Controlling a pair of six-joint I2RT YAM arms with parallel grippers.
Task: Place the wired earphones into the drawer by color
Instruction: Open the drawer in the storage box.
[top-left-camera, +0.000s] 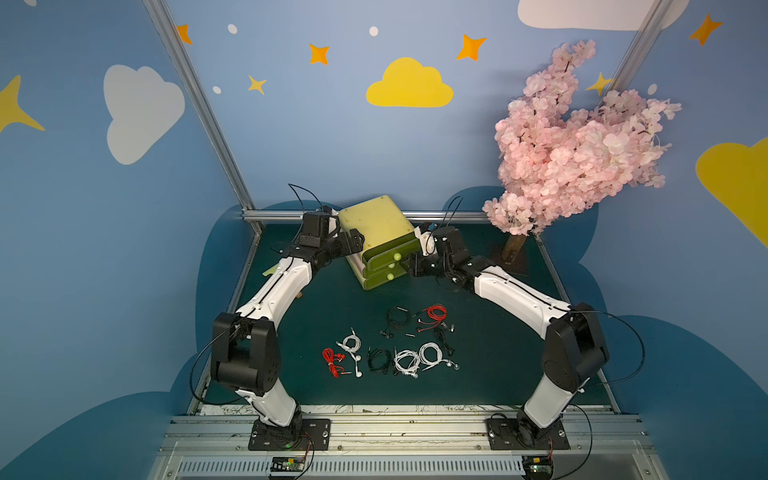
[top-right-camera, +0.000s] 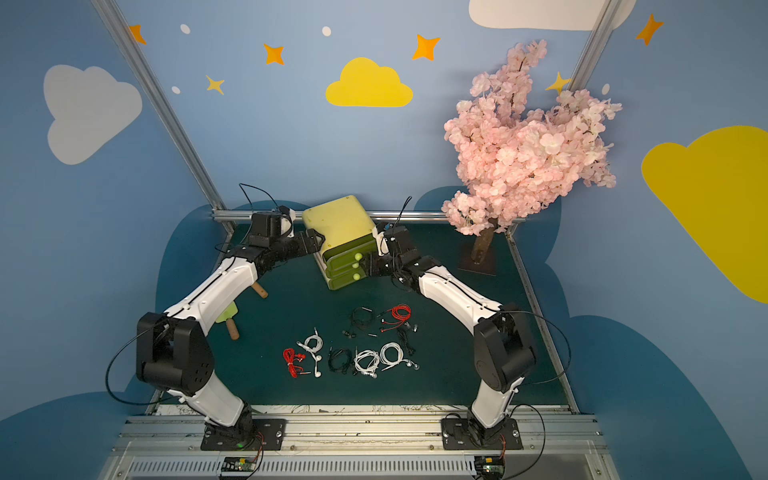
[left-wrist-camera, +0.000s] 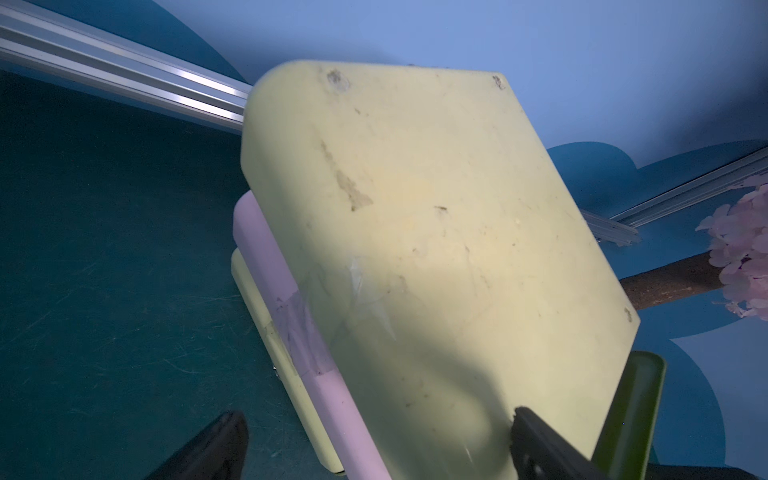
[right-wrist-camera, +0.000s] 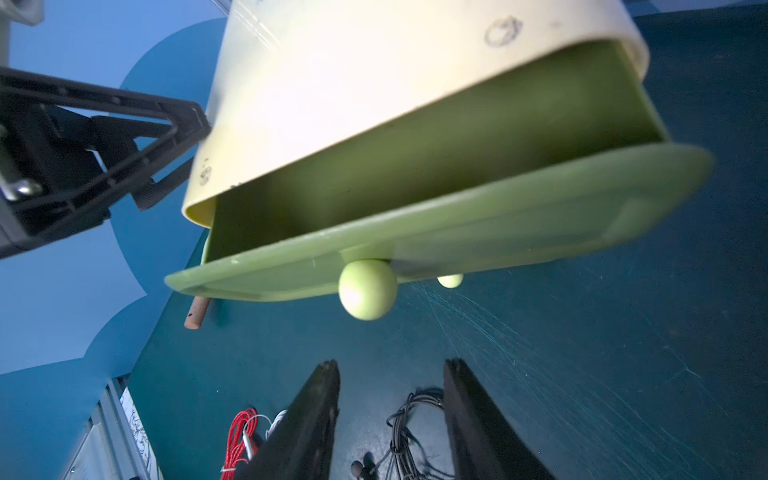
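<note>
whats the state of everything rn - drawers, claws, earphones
top drawer, pulled open, nothing seen inside
middle drawer, shut
bottom drawer, shut
left claw, open wide, holding nothing, at the cabinet edge
right claw, open, empty, just short of the top knob
wired earphones, coiled on the mat, none in a drawer

The top drawer (right-wrist-camera: 436, 195) of the drawer unit (top-left-camera: 376, 224) stood pulled out, its mouth open from above. The right pincer (right-wrist-camera: 390, 415) hung just before the drawer's knob (right-wrist-camera: 366, 289), jaws apart and clear of it. The left pincer (left-wrist-camera: 376, 413), spread wide, crowded the unit's left side. Bare worktop (top-left-camera: 498, 365) lay between the unit and the wired earphones (top-left-camera: 407, 360), which were clustered across the front middle. A blossom tree (top-left-camera: 573, 145) blocked the right rear corner. A wooden-handled tool (top-right-camera: 232, 328) lay beneath the left arm.
</note>
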